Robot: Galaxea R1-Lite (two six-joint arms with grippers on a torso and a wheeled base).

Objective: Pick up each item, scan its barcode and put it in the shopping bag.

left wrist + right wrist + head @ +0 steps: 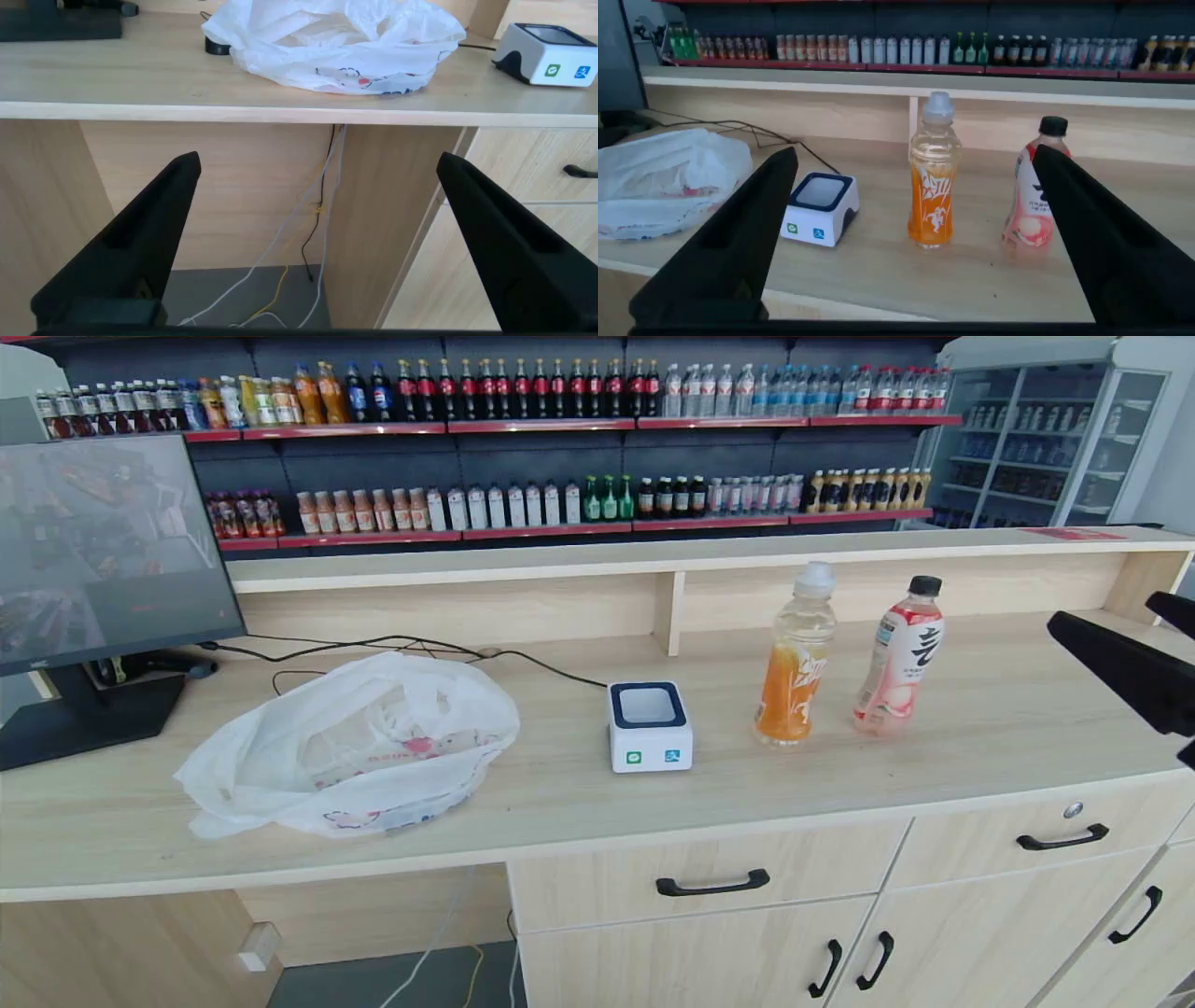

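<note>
Our right gripper point(915, 154) is spread wide, and the head view's edge cuts it off. Our left gripper point(318, 168) is spread too, below the counter point(140, 93) edge. The orange bottle point(795, 658) and pink bottle point(901, 658) stand upright on the counter, caps up, just beside each other, right of the scanner point(649, 726). What lies in the bag point(350, 747) we cannot make out
</note>
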